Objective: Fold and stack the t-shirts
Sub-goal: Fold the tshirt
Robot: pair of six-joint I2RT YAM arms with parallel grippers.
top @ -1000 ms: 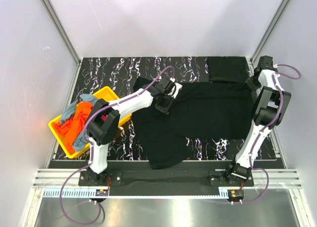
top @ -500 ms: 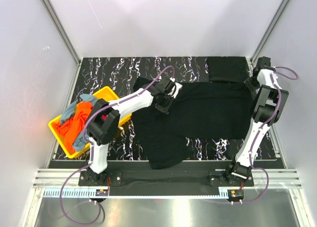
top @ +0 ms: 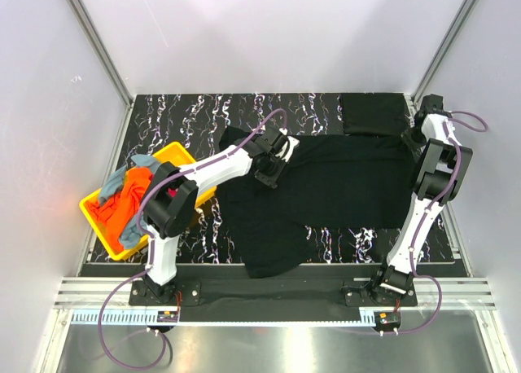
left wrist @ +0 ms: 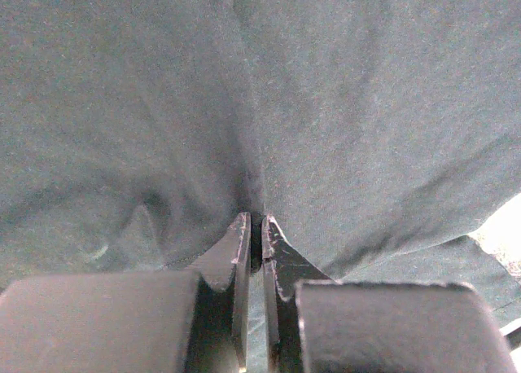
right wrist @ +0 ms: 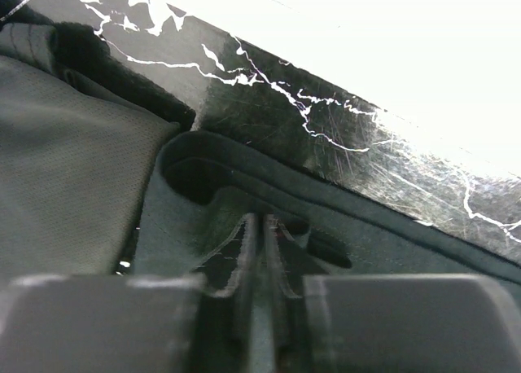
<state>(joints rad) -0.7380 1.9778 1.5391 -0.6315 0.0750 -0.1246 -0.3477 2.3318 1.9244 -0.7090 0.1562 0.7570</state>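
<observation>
Black tee [top: 342,177] lies spread, unfolded; left fingers [left wrist: 238,259] and right fingers [right wrist: 246,241] each pinched shut on it. One folded tee [top: 373,114] done; more tees [top: 122,206] heaped in tray [top: 175,155].

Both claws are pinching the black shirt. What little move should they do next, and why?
Probably lift both pinched spots a little, together. The left gripper and right gripper are each shut on the black shirt, which lies spread flat, so raising it starts the fold.

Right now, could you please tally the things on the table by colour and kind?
Black t-shirts: 2 (spread t-shirt, folded t-shirt)
Orange t-shirt: 1
Grey-blue t-shirt: 1
Yellow tray: 1
Total: 5 visible; the tray's pile may hide more.
</observation>
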